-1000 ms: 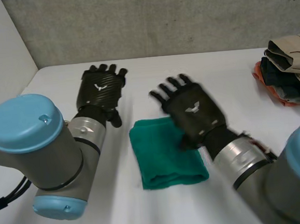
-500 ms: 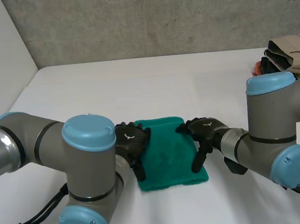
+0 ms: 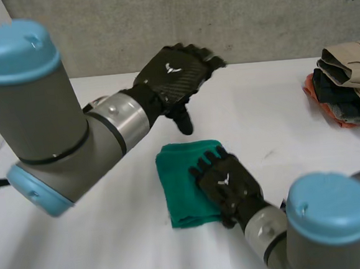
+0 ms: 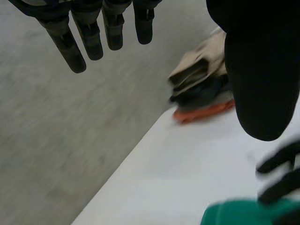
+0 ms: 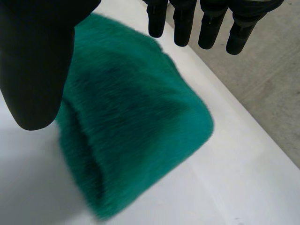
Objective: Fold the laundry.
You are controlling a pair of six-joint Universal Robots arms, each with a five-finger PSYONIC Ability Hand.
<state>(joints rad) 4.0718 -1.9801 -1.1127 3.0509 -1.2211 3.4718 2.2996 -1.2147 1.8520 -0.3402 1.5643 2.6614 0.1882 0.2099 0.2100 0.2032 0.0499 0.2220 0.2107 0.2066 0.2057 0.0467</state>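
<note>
A green towel (image 3: 179, 184), folded into a thick rectangle, lies on the white table (image 3: 279, 120). My right hand (image 3: 227, 184) is over its right half, fingers straight and open, pointing toward the far edge. In the right wrist view the towel (image 5: 131, 131) sits under the straight fingers (image 5: 206, 21) and thumb (image 5: 37, 65), and nothing is gripped. My left hand (image 3: 175, 69) is raised above the table behind the towel, open and empty. Its own view shows straight fingers (image 4: 89, 35), the towel's corner (image 4: 234, 214) and my right hand (image 4: 281, 176).
A pile of folded clothes (image 3: 346, 84), tan over dark over orange, sits at the table's far right edge; it also appears in the left wrist view as the pile (image 4: 204, 82). A grey wall (image 3: 190, 21) stands behind the table.
The left hand has lifted off the towel's left edge and swung up and back. The right hand has shifted from the towel's right edge to over its right half.
</note>
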